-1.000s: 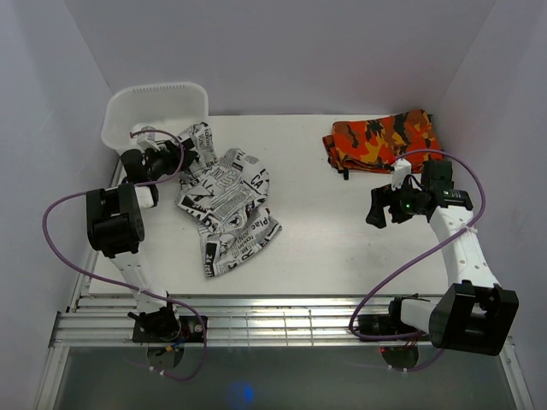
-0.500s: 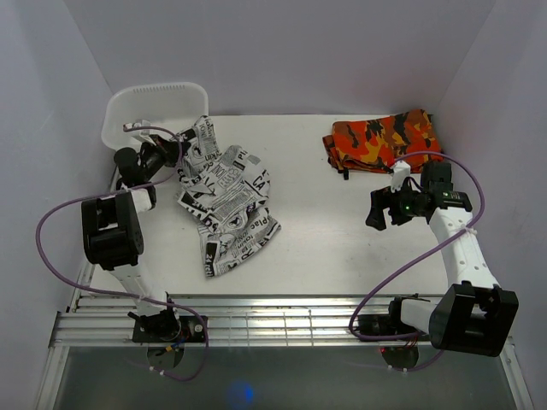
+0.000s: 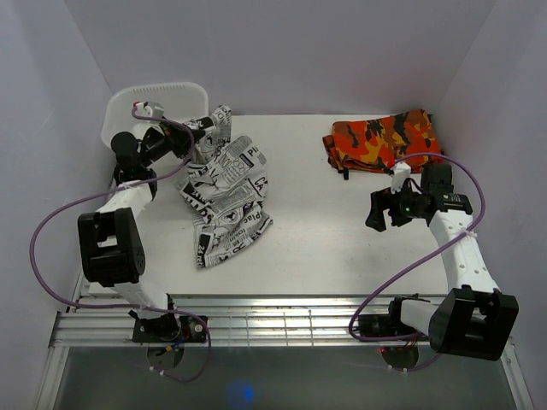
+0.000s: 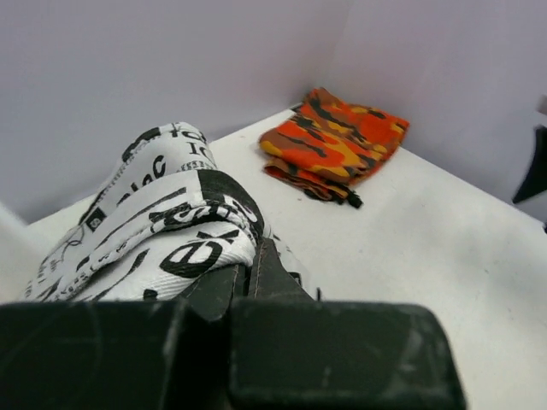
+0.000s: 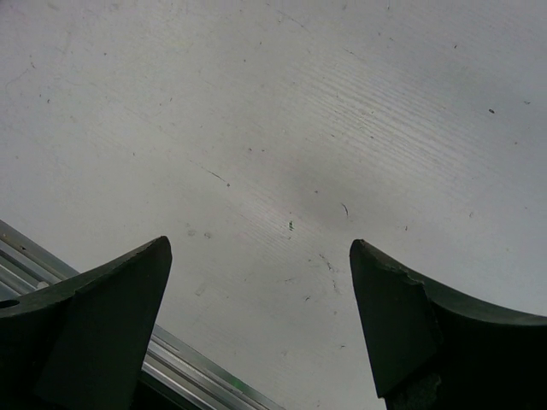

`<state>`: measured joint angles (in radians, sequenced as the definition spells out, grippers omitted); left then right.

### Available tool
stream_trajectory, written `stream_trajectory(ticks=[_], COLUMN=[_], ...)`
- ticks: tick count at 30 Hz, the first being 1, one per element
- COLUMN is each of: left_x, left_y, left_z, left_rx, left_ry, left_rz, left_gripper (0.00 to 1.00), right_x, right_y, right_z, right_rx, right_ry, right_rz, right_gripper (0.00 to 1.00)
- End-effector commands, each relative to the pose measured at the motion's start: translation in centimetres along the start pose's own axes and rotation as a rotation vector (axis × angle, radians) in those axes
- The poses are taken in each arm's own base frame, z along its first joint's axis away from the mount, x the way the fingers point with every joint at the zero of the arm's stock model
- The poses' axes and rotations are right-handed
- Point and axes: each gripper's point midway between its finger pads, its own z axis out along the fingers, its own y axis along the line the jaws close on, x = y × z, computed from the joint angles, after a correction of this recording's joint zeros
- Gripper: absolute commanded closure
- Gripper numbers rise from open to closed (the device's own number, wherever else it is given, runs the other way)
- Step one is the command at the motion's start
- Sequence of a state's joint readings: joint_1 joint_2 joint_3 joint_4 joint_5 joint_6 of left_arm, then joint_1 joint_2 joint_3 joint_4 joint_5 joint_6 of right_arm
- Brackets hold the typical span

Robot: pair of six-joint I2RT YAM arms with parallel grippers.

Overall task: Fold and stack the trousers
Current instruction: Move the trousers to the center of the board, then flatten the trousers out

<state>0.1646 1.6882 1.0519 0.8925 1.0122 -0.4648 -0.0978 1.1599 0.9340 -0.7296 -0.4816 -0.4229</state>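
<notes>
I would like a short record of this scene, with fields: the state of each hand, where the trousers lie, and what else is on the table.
left hand: shut on one end of the trousers, beside the white basket
right hand: open, holds nothing, over the bare table
trousers: crumpled, not folded, on the left part of the table
camouflage garment: folded, at the far right corner, apart from the trousers
task state: folding not yet done

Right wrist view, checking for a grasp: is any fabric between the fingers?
No, only bare white tabletop shows between the spread black fingers.
</notes>
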Motion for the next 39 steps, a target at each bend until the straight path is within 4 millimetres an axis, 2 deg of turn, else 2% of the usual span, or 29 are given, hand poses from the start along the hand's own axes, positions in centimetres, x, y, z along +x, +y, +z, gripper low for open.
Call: stream_trajectory(ticks=[1,2,3,4,5,6,7,9,12,14,15,16,17,18,19,20,21,28,30,32,33,34,36,37,38,39], left_x=[-4.6,-4.8,-4.5,-3.0,-3.2,-2.8,-1.6,-0.9,2.3,4.1,6.1,7.5,7.2,11.3,12.4,11.9,13.3,11.9,13.0,13.2,14.8,14.3,15.5,15.5,14.6,15.5], left_y=[-9.5,-11.9,-13.2,-15.5,-17.4,-18.5,-20.4,-23.2,-28.5,-29.9,-30.0,-30.2,-29.5,-29.6,-29.4,-29.1,-28.7,-29.5,-29.3,-30.0,-30.4,-30.7,-31.3,-31.6,-31.7,-31.6], left_z=[1.5,1.2,1.1,1.6,1.1,0.9,0.8,0.0,-1.5,-2.3,-2.6,-2.5,-1.0,-1.4,-1.1,0.1,-0.1,1.1,1.2,2.5,3.1,4.2,5.7,6.1,7.4,8.0], left_rx=[0.284,0.354,0.387,0.448,0.495,0.523,0.575,0.648,0.8,0.838,0.819,0.799,0.805,0.723,0.71,0.717,0.701,0.758,0.776,0.808,0.813,0.821,0.844,0.844,0.85,0.851], left_ry=[-0.001,0.016,0.028,0.054,0.058,0.07,0.101,0.134,0.259,0.331,0.424,0.477,0.432,0.616,0.663,0.663,0.727,0.643,0.681,0.685,0.731,0.72,0.739,0.75,0.728,0.746], left_rz=[0.26,0.289,0.295,0.274,0.285,0.269,0.214,0.16,-0.036,-0.13,-0.26,-0.317,-0.154,-0.264,-0.223,-0.153,-0.22,-0.107,-0.128,-0.082,-0.091,-0.07,-0.106,-0.149,-0.141,-0.166], left_gripper=[1.0,1.0,1.0,1.0,1.0,1.0,1.0,1.0,1.0,1.0,1.0,1.0,1.0,1.0,1.0,1.0,1.0,1.0,1.0,1.0,1.0,1.0,1.0,1.0,1.0,1.0], right_x=[-1.4,-1.5,-1.6,-1.7,-1.9,-2.0,-2.2,-2.7,-3.4,-3.7,-3.8,-3.8,-4.0,-4.1,-4.3,-4.7,-5.0,-6.4,-6.3,-5.9,-5.6,-5.2,-4.9,-4.4,-4.6,-4.5], right_y=[0.3,0.3,0.4,0.4,0.5,0.6,0.6,0.9,1.1,1.0,1.0,0.9,0.9,1.3,1.6,1.8,3.0,10.5,11.2,11.5,11.0,10.9,11.1,11.5,11.9,12.5], right_z=[-0.6,-0.7,-0.8,-0.9,-1.0,-1.2,-1.3,-1.7,-2.2,-2.4,-2.4,-2.3,-2.3,-2.2,-2.2,-2.1,-2.0,-0.2,0.1,0.9,1.3,1.5,1.5,1.5,1.5,1.4], right_rx=[0.001,0.002,0.001,0.0,0.002,0.001,0.001,-0.008,-0.005,-0.003,-0.004,-0.005,-0.013,-0.039,-0.059,-0.087,-0.149,-0.475,-0.499,-0.489,-0.452,-0.445,-0.457,-0.476,-0.491,-0.521], right_ry=[-0.061,-0.063,-0.068,-0.071,-0.078,-0.084,-0.089,-0.109,-0.131,-0.137,-0.136,-0.136,-0.136,-0.136,-0.137,-0.137,-0.143,-0.125,-0.124,-0.113,-0.096,-0.088,-0.095,-0.097,-0.112,-0.12], right_rz=[-0.041,-0.046,-0.05,-0.056,-0.062,-0.068,-0.079,-0.1,-0.126,-0.139,-0.14,-0.144,-0.149,-0.15,-0.151,-0.151,-0.142,-0.129,-0.148,-0.207,-0.227,-0.236,-0.242,-0.237,-0.23,-0.226], right_gripper=[0.1,0.1,0.1,0.1,0.1,0.1,0.1,0.1,0.1,0.1,0.1,0.1,0.1,0.1,0.1,0.1,0.1,0.1,0.1,0.1,0.1,0.1,0.1,0.1,0.1,0.1])
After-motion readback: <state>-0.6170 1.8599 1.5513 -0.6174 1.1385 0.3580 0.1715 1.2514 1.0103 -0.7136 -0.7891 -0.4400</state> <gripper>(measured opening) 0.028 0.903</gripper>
